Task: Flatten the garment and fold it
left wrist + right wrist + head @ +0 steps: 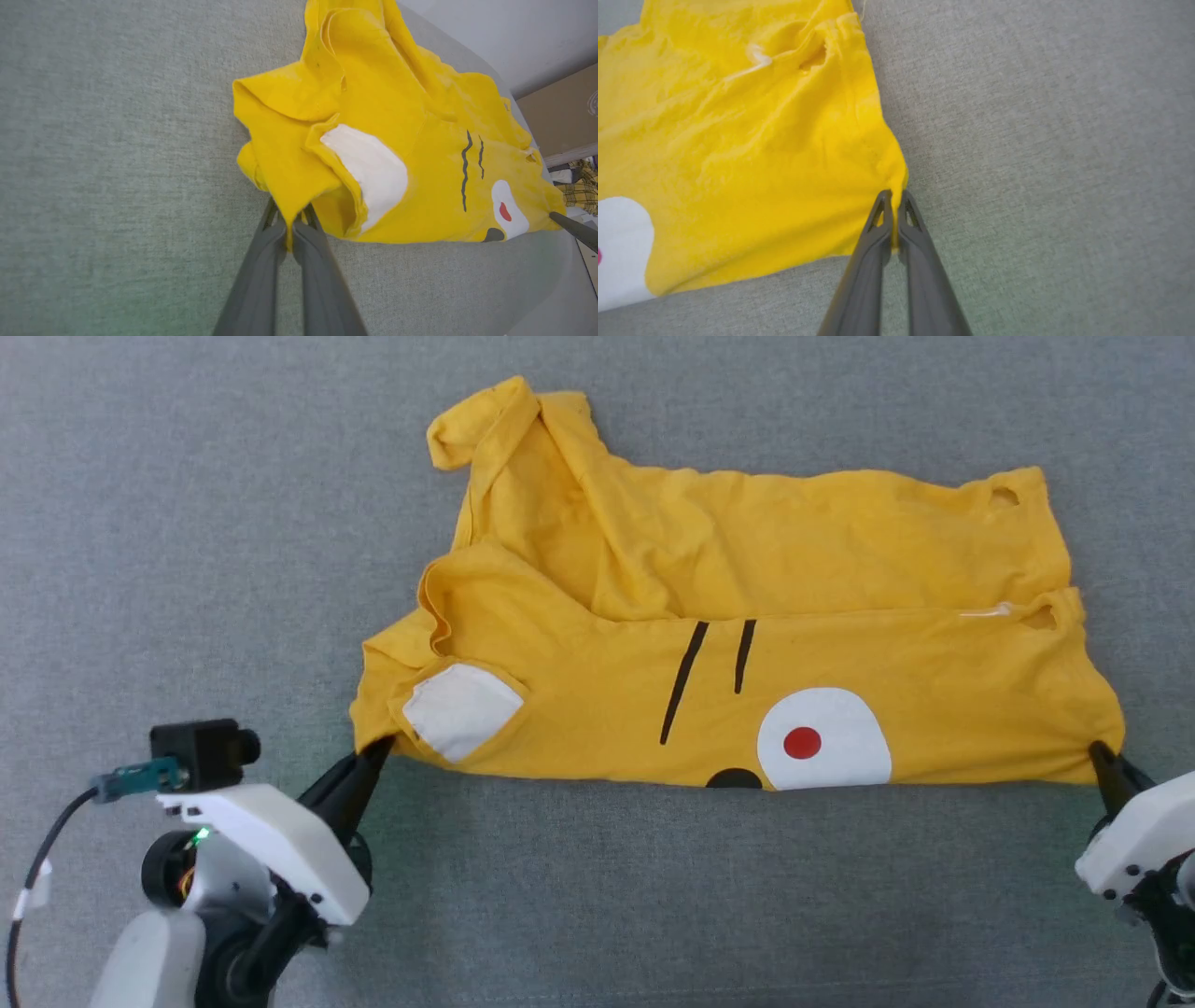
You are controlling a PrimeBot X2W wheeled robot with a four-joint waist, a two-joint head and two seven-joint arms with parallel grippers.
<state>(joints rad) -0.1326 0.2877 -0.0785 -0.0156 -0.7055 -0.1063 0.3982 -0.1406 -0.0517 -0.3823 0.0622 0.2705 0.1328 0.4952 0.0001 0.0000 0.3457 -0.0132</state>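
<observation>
Now the left gripper (379, 747) and right gripper (1095, 749) each clamp a near corner of the shirt (887, 644) (cartoon print up).

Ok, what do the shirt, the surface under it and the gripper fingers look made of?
The shirt: soft matte knit, probably cotton; it creases and drapes, with stitched hems.
The surface: grey woven cloth, matte, with a fine visible weave.
The fingers: dark grey, matte, likely moulded plastic or rubber; slotted cut-outs near the tips, hard to tell which.
</observation>
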